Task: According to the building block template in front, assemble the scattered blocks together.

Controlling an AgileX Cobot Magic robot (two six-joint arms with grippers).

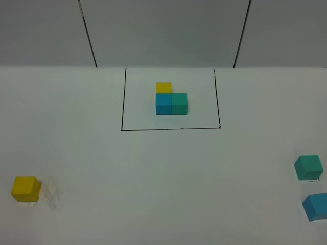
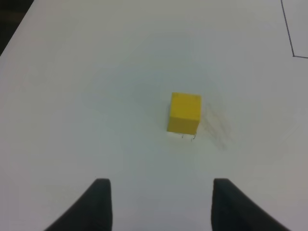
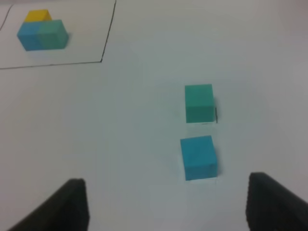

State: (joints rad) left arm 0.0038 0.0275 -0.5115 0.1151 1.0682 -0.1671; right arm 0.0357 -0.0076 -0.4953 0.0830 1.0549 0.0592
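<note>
The template [image 1: 171, 99] is an L of yellow, cyan-blue and teal-green cubes inside a black drawn rectangle at the back centre; it also shows in the right wrist view [image 3: 42, 32]. The loose yellow cube [image 1: 25, 188] sits at the front left and shows in the left wrist view [image 2: 184, 113], ahead of my open, empty left gripper [image 2: 159, 202]. The loose teal-green cube [image 1: 308, 167] and cyan-blue cube [image 1: 317, 206] sit at the right edge. In the right wrist view the teal-green cube [image 3: 199, 103] and cyan-blue cube [image 3: 198, 157] lie ahead of my open, empty right gripper [image 3: 166, 204]. Neither gripper shows in the high view.
The white table [image 1: 163, 173] meets a grey back wall with two dark seams. A faint smudge [image 1: 51, 194] marks the table beside the yellow cube. The table's left edge [image 2: 14, 33] shows in the left wrist view.
</note>
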